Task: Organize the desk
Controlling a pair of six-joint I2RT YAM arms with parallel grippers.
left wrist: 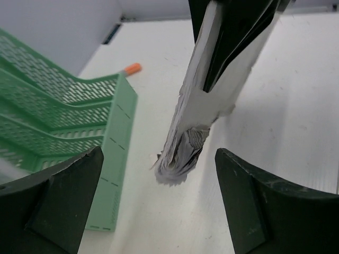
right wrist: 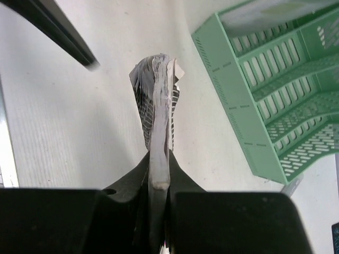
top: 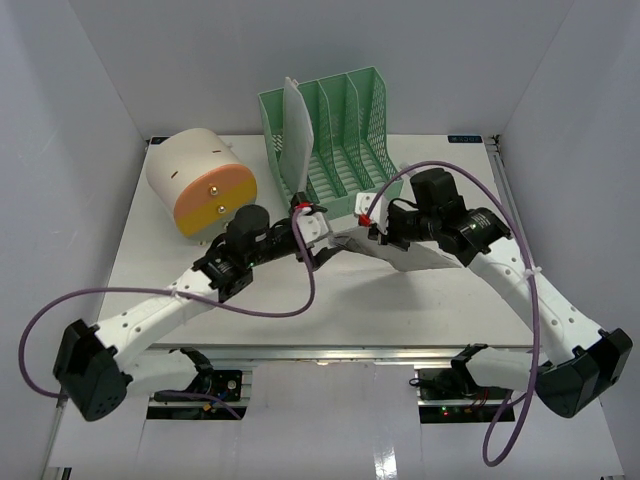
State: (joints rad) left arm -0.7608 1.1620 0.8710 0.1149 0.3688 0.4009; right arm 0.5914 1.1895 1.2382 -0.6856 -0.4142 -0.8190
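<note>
We see the desk [top: 400,305], a white tabletop walled in white, with a metal rail [top: 330,352] along its near edge; both arm bases sit at that edge and both arms reach in toward the middle.

Right gripper [right wrist: 159,170] is clamped tight on a paper bundle [right wrist: 156,100]; its two black fingers are pressed flat on either side of the edge, no gap visible. The bundle is thick, with white outer sheets and frayed printed pages inside; it sticks out from the fingers edge-on toward the left arm. Its lower end does not touch the desk.

Left gripper [left wrist: 159,156] is spread wide and holds nothing; the bundle's ragged tip sits in the gap between its two black pads [left wrist: 69,196], touching neither.

The green mesh file rack [top: 345,140] stands at the back centre of the desk, just beyond both grippers, with its dividers upright; one white sheet [top: 295,135] leans in its leftmost slot. In the left wrist view the rack is just beside the bundle, on the left.

A round cream container [top: 200,180] with an orange face and two brass knobs sits at back left, close to the rack's base. A small orange-tipped object [left wrist: 132,69] lies past the rack's corner; it is too small to name. Purple cables [top: 270,310] loop off both arms.
</note>
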